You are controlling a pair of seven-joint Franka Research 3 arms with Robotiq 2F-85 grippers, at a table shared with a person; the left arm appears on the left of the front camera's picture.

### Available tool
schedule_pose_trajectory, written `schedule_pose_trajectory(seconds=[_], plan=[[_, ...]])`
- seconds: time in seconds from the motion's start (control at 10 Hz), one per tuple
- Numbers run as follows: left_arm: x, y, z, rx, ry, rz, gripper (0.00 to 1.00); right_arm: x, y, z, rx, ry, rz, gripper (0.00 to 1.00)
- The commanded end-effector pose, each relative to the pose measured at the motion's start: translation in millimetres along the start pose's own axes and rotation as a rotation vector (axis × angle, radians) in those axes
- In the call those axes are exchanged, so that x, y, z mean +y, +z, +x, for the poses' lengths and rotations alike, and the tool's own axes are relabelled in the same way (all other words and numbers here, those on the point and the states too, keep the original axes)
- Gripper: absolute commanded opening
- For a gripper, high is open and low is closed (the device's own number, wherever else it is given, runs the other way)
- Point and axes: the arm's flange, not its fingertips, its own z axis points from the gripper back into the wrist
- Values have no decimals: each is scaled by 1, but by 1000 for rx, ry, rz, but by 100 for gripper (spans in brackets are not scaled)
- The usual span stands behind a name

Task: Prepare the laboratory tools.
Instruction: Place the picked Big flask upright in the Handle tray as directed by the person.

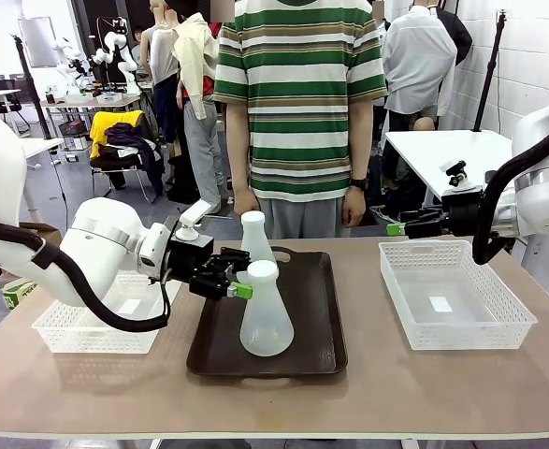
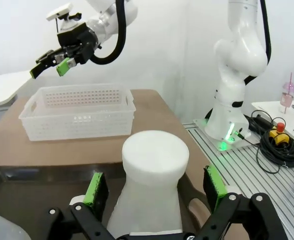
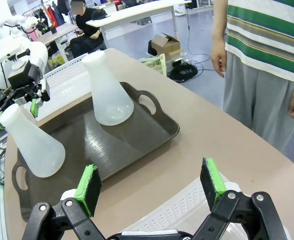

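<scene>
Frosted flasks, front view: two stand upright on the dark brown tray (image 1: 316,323) mid-table, the near flask (image 1: 265,313) in front of the far flask (image 1: 255,238).
Left gripper, front view: the left gripper (image 1: 239,283) sits level with the near flask's neck, fingers spread either side of it; from here I cannot tell whether a pad touches.
Right gripper, front view: the right gripper (image 1: 397,227) hangs open in the air above the far edge of the right basket (image 1: 456,297), well apart from the tray.
Other things, front view: a left basket (image 1: 96,323) lies under the left arm; a person in a striped shirt (image 1: 297,94) stands at the far side, hands down.

Left wrist view: the near flask's neck (image 2: 154,175) rises between the green pads (image 2: 94,189), with a gap showing on both sides, so nothing is pinched. Beyond it lies the right basket (image 2: 79,110), with the right gripper (image 2: 50,65) above it.

Right wrist view: the gripper's own green pads (image 3: 89,187) stand wide apart with nothing between them. Below lie the tray (image 3: 152,137), the far flask (image 3: 106,90) and the near flask (image 3: 31,142), the latter with the left gripper (image 3: 34,102) at its neck. The person's hand (image 3: 219,50) hangs beside the striped shirt.
</scene>
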Motion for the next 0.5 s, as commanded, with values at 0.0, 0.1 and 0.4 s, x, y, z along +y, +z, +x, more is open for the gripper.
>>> schedule_pose_trajectory(seconds=[0.0,0.1,0.4], plan=[[-6,11,-1,34,31,30,100,0,0,-1,1,-1,1,100],[-7,15,-1,28,37,47,100,0,0,-1,1,-1,1,100],[-2,11,-5,16,10,27,100,0,0,-1,1,-1,1,100]])
